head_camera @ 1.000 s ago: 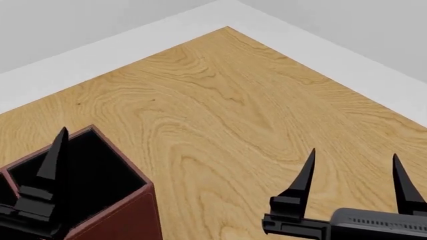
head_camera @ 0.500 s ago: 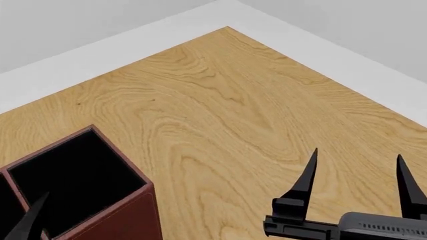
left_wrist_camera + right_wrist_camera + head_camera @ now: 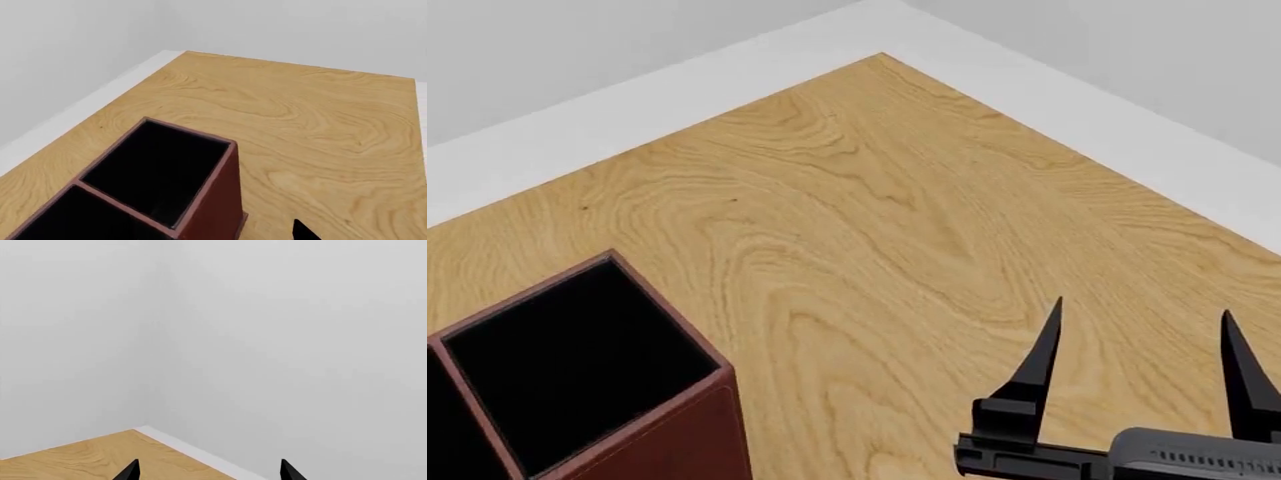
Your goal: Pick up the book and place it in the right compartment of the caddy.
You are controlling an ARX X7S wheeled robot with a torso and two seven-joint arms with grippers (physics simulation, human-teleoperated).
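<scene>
Book isn't in any view, so look for it first; your right gripper (image 3: 1140, 325) is spread wide and empty, left one's state I can't tell. The caddy (image 3: 627, 420) sits low-left.

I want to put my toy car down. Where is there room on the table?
Bare wood runs from the caddy out to the table's far corner, and between the caddy and the right tool. The near left edge is crowded by the caddy.
</scene>
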